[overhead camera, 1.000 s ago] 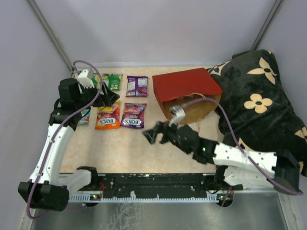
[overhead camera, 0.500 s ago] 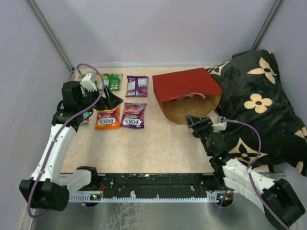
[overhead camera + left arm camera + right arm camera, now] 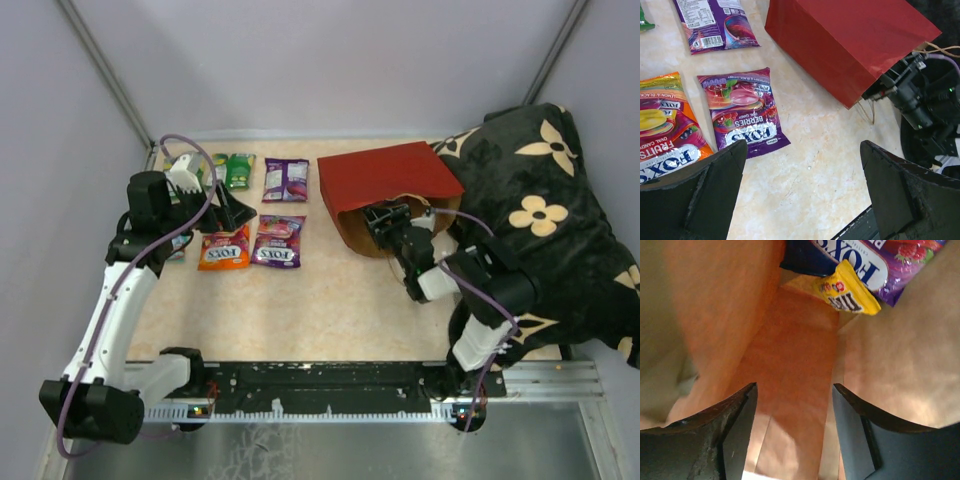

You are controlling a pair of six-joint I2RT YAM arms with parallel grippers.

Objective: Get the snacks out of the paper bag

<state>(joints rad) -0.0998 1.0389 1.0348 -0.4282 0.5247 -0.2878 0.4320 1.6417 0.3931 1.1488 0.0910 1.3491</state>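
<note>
right gripper (image 3: 386, 218) is nose-in at the mouth of the paper bag (image 3: 385, 180). The bag lies on its side, red face up, mouth toward the near edge.

Wrist cam: jaws stand apart, nothing pinched, only the brown inner wall between them. yellow M&M's packet (image 3: 846, 292) sits at the far end of the bag, ahead of the fingertips and apart from them. purple Fox's packet (image 3: 875, 262) overlaps it from behind, its shaded end looking dark blue.

left gripper (image 3: 803, 147): jaws spread wide, empty, hovering over the laid-out row. Fox's Berries packet (image 3: 742, 112) lies flat below, beyond the left finger, untouched. orange Fox's packet (image 3: 662, 135) is just beside it. green packet (image 3: 239, 169) and purple packet (image 3: 286, 179) lie farther back.

Surface: beige marbled table (image 3: 330, 300), metal rail (image 3: 330, 380) along the near edge. Black pillow (image 3: 545, 220) with cream flowers is against the bag's right side. Plain pale grey walls (image 3: 330, 70) on three sides.
</note>
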